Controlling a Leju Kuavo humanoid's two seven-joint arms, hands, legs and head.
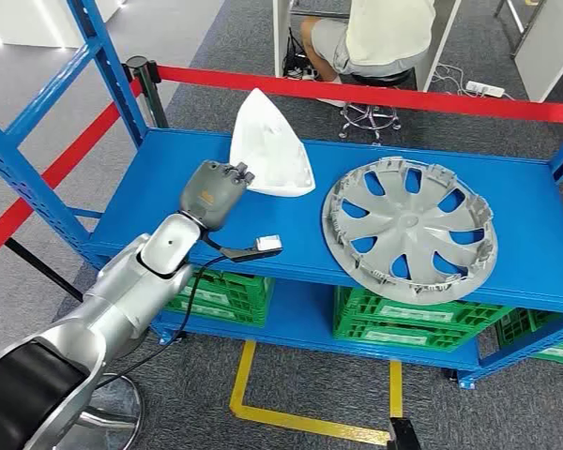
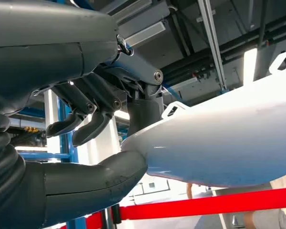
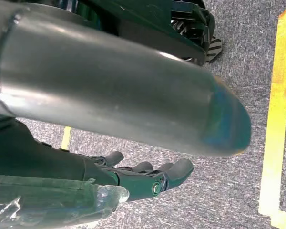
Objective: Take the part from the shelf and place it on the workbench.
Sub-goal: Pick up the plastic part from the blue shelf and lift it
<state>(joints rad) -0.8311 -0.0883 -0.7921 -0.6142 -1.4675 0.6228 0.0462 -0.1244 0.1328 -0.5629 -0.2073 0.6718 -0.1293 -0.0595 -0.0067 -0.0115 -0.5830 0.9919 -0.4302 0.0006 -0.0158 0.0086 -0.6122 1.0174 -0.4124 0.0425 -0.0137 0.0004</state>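
While the head view shows the left hand (image 1: 211,190) reaching across the blue shelf (image 1: 159,202) to the near corner of the white part (image 1: 271,150), the left wrist view shows the grip itself: the thick grey thumb (image 2: 109,174) presses one face of the white part (image 2: 224,138) and a dark finger (image 2: 143,112) bears on the other, pinching its tip, while two more fingers (image 2: 82,125) curl free beside it. The part is held in the air above the top level of the shelf, tilted, just beside a grey hubcap (image 1: 408,227) lying flat to its right. A red barrier tape (image 1: 378,94) runs behind the shelf, and a person sits on a stool (image 1: 367,112) beyond it. On the level below stand green crates (image 1: 406,319); what they hold cannot be made out beyond white labels on their sides. The right wrist view looks down at grey carpet with a yellow floor line (image 3: 278,119), where the right hand (image 3: 148,174) hangs with its fingers slightly curled and close together, holding nothing.
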